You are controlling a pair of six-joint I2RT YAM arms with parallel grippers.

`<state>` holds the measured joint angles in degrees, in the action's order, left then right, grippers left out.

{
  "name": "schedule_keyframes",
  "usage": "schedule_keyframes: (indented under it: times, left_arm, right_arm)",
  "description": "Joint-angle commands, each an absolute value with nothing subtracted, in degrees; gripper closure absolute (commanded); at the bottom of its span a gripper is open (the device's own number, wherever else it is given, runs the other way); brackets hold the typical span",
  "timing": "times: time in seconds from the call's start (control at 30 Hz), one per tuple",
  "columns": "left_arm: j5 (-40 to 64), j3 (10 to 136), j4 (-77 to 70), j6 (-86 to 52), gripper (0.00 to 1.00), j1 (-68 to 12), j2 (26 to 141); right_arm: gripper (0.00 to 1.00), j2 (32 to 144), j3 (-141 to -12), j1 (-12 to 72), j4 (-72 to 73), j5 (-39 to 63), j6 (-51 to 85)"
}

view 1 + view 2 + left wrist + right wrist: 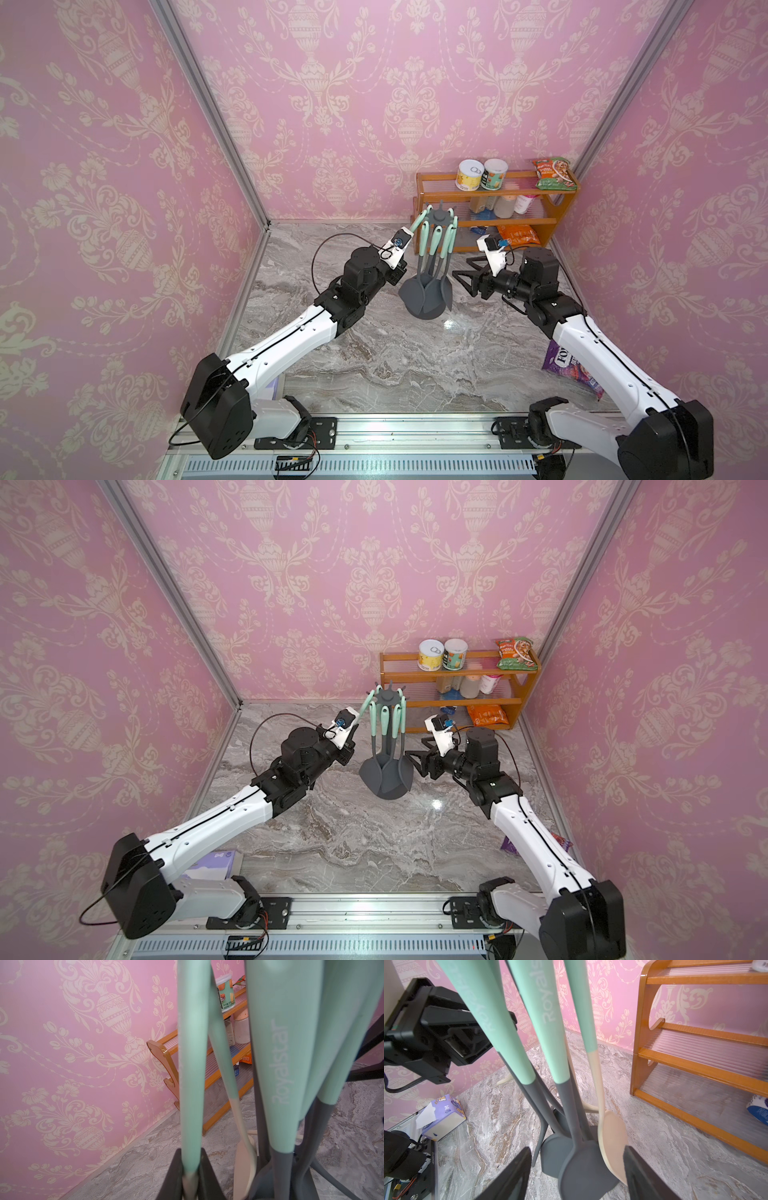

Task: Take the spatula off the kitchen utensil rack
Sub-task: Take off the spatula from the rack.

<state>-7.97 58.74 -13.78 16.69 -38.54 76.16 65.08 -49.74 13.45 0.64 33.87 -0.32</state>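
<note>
Rack pos: kitchen utensil rack [440,216] upright on middle part of desk [374,365], just before orange shelf [561,193] in far right corner.

L: left gripper [190,1168] clamped on lower end of a mint handle, where mint turns cream. I take this for the spatula [191,1064]. In both top views the handle slants out from the crown toward L arm. Top end sits at a hook; can't tell if loop is off.

R: right gripper [577,1178] jaws spread wide, empty, to the right of the rack, well above the desk. No contact that I can see.

Risks:
- Loop snags on hook → sideways pull tips rack. Thin pole, small round base, top-loaded. R not bracing it.
- Handle smooth, tapered → may slide thru pads if pulled along taper.
- Neighbours hang loose; a swing could knock cream spoon [612,1136] off.

Matls: handles mint, matt, rounded. Heads dark grey, flat ovals. Rack dark grey, star crown. Desk grey marble, glossy.
</note>
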Motion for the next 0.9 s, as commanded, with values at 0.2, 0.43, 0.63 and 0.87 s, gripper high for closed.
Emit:
schedule_keyframes:
  times: [0.2, 0.43, 0.63, 0.87]
  left_arm:
    - [-12.6, 59.2, -22.4, 18.5, 1.00, -38.2, 74.1]
    - [-14.3, 54.8, -34.7, 17.6, 1.00, -37.5, 78.3]
    - [-12.8, 53.1, -43.3, 15.9, 1.00, -37.2, 81.0]
    - [-11.8, 52.1, -45.4, 14.7, 1.00, -37.1, 80.6]
  right_arm:
    - [0.25, 70.8, -55.8, 14.4, 1.6, 36.7, -3.4]
    - [0.24, 73.0, -56.3, 15.2, 4.6, 36.0, -2.7]
    - [0.26, 73.1, -54.9, 16.0, 9.1, 33.1, -1.5]
    - [0.32, 73.8, -54.3, 17.6, 11.1, 28.9, -2.6]
